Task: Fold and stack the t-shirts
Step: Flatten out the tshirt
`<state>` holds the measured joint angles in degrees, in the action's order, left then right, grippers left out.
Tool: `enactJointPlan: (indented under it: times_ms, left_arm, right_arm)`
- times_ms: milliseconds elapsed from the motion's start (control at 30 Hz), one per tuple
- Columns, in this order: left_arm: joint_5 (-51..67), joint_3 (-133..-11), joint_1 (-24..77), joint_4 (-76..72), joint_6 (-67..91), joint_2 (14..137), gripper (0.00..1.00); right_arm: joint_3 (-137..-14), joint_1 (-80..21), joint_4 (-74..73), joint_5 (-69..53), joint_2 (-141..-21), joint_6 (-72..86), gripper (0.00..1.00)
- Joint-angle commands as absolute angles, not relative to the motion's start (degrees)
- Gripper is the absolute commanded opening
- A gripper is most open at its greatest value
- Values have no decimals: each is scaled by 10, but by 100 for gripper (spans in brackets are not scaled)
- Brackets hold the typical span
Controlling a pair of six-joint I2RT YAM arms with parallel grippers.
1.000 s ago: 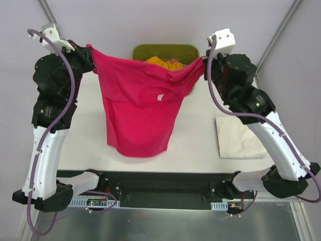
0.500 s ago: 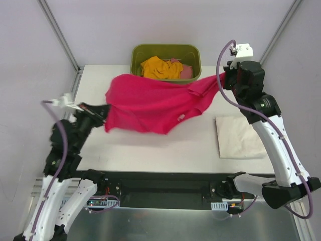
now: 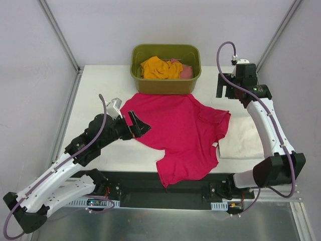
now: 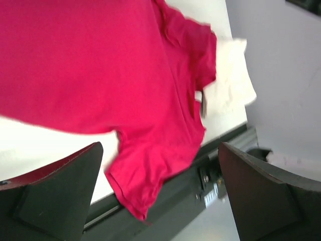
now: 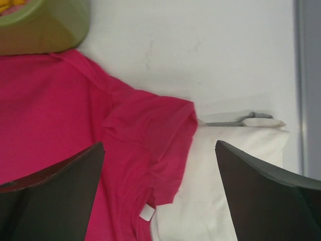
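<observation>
Looked a quarter done, with cream-white cloth t-shirt (image 3: 243, 138) folded on the white bench (image 3: 100, 90), crimson-pink cloth t-shirt (image 3: 180, 133) flat but unfolded mid-bench, orange cloth t-shirt (image 3: 159, 68) and salmon-pink cloth t-shirt (image 3: 186, 72) in the olive-green plastic tub (image 3: 165, 49), left fingers (image 4: 60, 191) and right fingers (image 5: 261, 186) spread, empty.

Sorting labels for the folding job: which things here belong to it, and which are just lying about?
Job:
crimson-pink t-shirt
cream-white t-shirt
orange t-shirt
salmon-pink t-shirt

Lying about:
olive-green tub, holding the last two shirts
</observation>
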<state>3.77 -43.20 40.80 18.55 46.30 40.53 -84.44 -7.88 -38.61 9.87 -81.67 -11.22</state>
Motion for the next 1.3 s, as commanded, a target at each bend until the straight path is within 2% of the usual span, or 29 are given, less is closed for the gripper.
enactJointPlan:
  times_ms: [0, 133, 333, 500, 733, 867, 1067, 1167, 1200, 1267]
  left_arm:
    - [-109, -491, 398, 230, 416, 454, 99]
    - [-134, -491, 338, 248, 419, 484, 99]
    - [-17, -447, 140, 248, 432, 537, 99]
    - [-18, -432, 101, 244, 437, 598, 99]
    - [22, -417, 14, 202, 434, 679, 99]
    - [60, -429, -11, 163, 422, 767, 96]
    - [91, -464, -34, 140, 419, 873, 86]
    - [111, -481, -36, 127, 419, 909, 75]
    - [118, -484, -36, 127, 419, 916, 69]
    - [117, -487, -36, 121, 422, 930, 65]
  right_arm:
    - [-796, -137, -382, 24, -732, -75, 97]
    - [-660, -208, -360, 4, -698, -27, 97]
    - [-565, -306, -351, -31, -738, 78, 97]
    - [-498, -311, -311, -18, -785, 174, 97]
    - [-539, -309, -294, -11, -889, 173, 97]
    - [-576, -299, -291, -14, -954, 175, 97]
    - [-629, -260, -294, -4, -1015, 170, 97]
    - [-658, -240, -308, 37, -1041, 146, 97]
    - [-674, -235, -308, 48, -1046, 138, 97]
    - [-689, -232, -310, 61, -1056, 113, 97]
